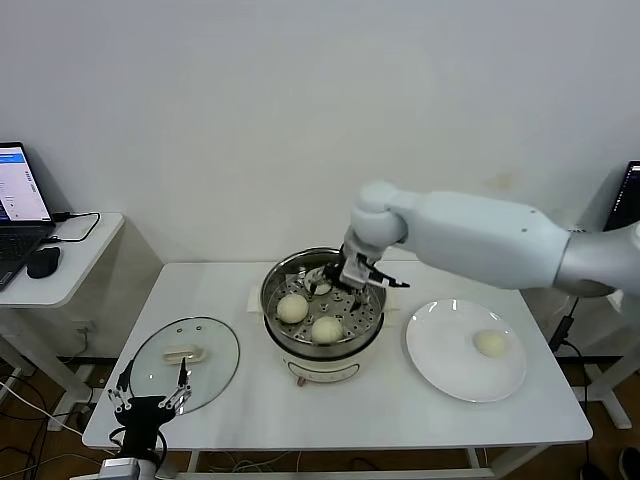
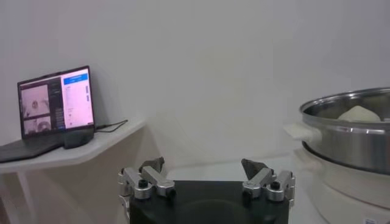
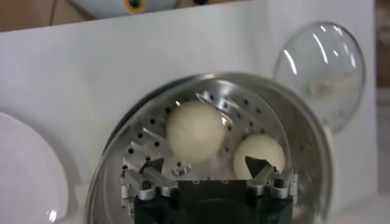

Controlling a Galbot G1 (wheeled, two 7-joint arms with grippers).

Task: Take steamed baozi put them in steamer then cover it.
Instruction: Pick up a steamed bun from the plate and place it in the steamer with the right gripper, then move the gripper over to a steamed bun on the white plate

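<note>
The steel steamer (image 1: 323,305) stands mid-table on its cream base. Two baozi (image 1: 292,308) (image 1: 326,329) lie on its perforated tray, and a third pale shape shows partly under my right gripper (image 1: 345,280). That gripper hangs open over the back of the tray, holding nothing. The right wrist view shows it (image 3: 204,164) above the tray with two baozi (image 3: 195,129) (image 3: 259,153) beyond its fingertips. One more baozi (image 1: 490,343) lies on the white plate (image 1: 450,365). The glass cover (image 1: 215,375) lies flat at the left. My left gripper (image 1: 150,400) waits open at the table's front-left edge.
A side desk (image 1: 70,270) with a laptop (image 1: 15,200) and a mouse stands to the left of the table. In the left wrist view the steamer (image 2: 347,134) rises close by the open left gripper (image 2: 204,165). A white wall is behind.
</note>
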